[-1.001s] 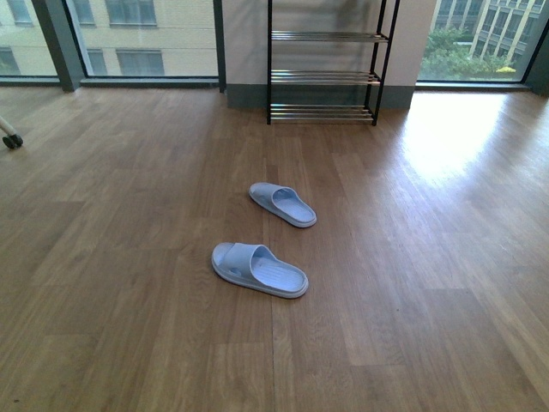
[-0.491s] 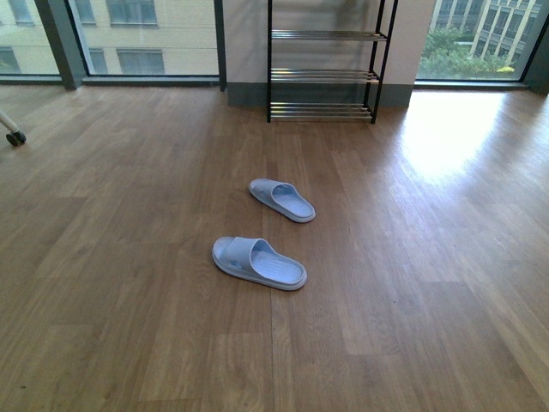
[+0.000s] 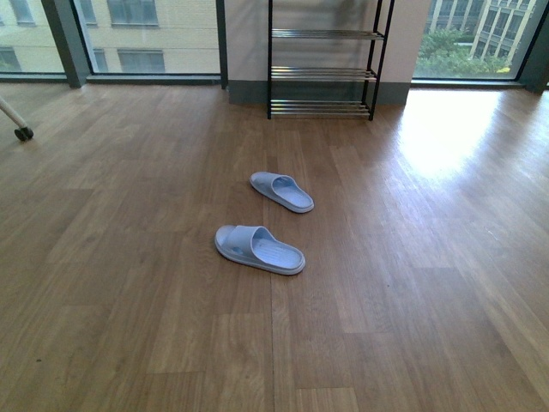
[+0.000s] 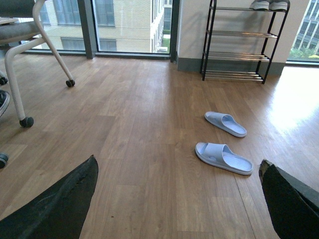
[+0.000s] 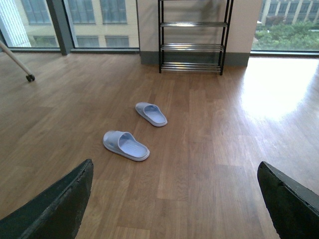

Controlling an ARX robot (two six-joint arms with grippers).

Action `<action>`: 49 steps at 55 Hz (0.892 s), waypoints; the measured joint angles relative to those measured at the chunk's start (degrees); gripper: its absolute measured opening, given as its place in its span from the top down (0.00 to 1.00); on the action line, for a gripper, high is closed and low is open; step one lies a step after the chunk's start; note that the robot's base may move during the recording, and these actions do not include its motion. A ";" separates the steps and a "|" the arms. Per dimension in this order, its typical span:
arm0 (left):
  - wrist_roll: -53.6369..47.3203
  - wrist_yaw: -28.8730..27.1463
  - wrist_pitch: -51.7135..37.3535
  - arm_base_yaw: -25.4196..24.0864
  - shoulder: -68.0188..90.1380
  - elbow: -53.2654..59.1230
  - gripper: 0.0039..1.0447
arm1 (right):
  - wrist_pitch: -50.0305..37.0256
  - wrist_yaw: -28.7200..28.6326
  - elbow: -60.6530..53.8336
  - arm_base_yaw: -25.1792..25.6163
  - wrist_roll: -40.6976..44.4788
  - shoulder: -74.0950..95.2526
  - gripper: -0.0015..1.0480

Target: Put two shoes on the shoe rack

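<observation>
Slides, pale blue, two: near slide point(image 3: 259, 249) and far slide point(image 3: 281, 191) lie apart on the wood floor point(image 3: 412, 283), soles down, the far one at 1 o'clock from the near. Black-framed shoe rack point(image 3: 322, 73) stands at 12 o'clock against the wall point(image 3: 244, 34), well apart from both. Left jaws spread wide, empty; right jaws likewise.

Both shoes are seen as pale blue open-toe slides, set sole-down on the wood floor, approx. mid-scene. The near shoe point(image 3: 259, 250) is laid w/ strap end left, heel right. The far shoe point(image 3: 282, 191) is angled alike, just beyond & slightly right, not touching. The shoe rack point(image 3: 322, 74), black frame w/ silver bar tiers, is stood upright at the far wall, well apart from both.
</observation>
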State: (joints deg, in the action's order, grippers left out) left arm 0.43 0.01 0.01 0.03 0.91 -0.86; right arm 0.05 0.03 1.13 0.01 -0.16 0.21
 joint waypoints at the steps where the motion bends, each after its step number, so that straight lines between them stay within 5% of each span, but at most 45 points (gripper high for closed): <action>1: 0.00 -0.02 0.00 0.00 0.00 0.00 0.09 | 0.00 -0.02 0.00 0.00 0.00 0.00 0.09; 49: 0.00 0.00 0.00 0.02 0.00 0.00 0.09 | 0.02 -0.02 0.00 0.02 0.02 -0.02 0.09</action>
State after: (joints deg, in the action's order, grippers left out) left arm 0.43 0.01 0.01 0.05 0.91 -0.86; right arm 0.08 0.01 1.13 0.03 -0.14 0.19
